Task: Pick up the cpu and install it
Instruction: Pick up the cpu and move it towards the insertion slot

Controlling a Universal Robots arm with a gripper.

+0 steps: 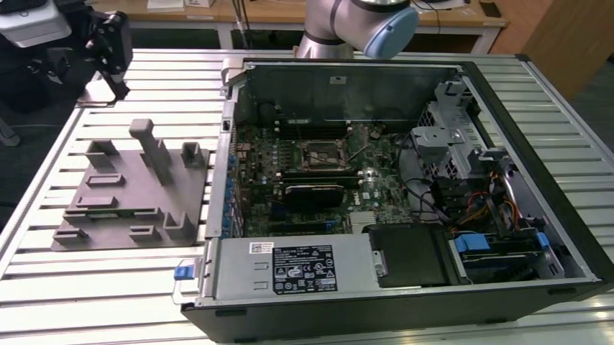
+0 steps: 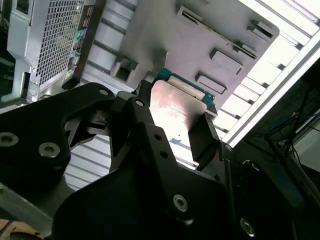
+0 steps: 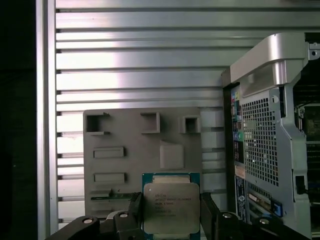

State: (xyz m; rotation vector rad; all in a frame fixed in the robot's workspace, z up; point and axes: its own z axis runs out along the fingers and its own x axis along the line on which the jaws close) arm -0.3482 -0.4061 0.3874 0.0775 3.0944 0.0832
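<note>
Arm: one grey arm (image 1: 357, 21), its joint behind the far wall of the case (image 1: 384, 327).
Gripper: one black gripper (image 1: 108, 39), hanging above the far corner of the desk (image 1: 86, 280) on the exterior view's left.
Grip: two fingers (image 3: 207, 212) were clamped on opposite edges of the cpu (image 3: 171, 209).
Cpu: one, silver top facing the first wrist camera. It was held in the air, clear of the tray (image 1: 106, 215).
Tray: one grey fixture tray with upright posts lay flat on the desk, just beside the case on the exterior view's left.
Case: one, lying open. Its motherboard (image 1: 317, 180) carried one socket (image 1: 321, 152), well apart from the cpu.
</note>
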